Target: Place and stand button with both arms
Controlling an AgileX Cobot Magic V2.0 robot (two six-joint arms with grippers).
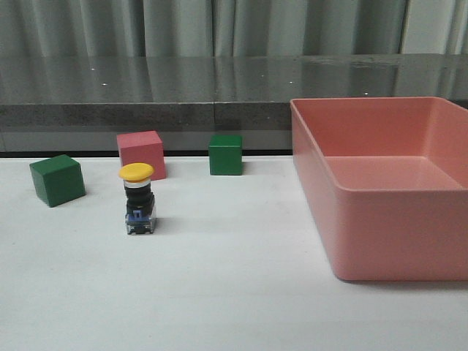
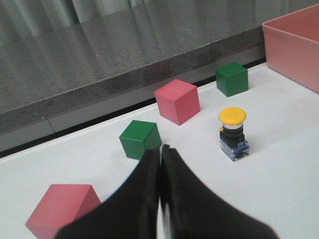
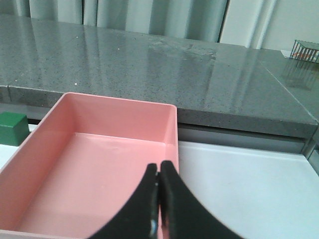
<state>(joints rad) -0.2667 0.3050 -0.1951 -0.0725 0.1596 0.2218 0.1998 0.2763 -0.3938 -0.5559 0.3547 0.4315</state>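
The button (image 1: 138, 199) stands upright on the white table, yellow cap on top, black body, blue-and-clear base down. It also shows in the left wrist view (image 2: 233, 133), standing alone and apart from the cubes. My left gripper (image 2: 160, 148) is shut and empty, well back from the button, its tips in front of a green cube (image 2: 140, 139). My right gripper (image 3: 159, 166) is shut and empty above the pink bin (image 3: 40, 149). Neither gripper shows in the front view.
A pink cube (image 1: 141, 154) sits just behind the button. Green cubes stand at the left (image 1: 57, 180) and centre back (image 1: 225, 154). The large pink bin (image 1: 344, 212) fills the right side. Another pink cube (image 2: 62, 209) lies near my left gripper. A grey ledge runs along the back.
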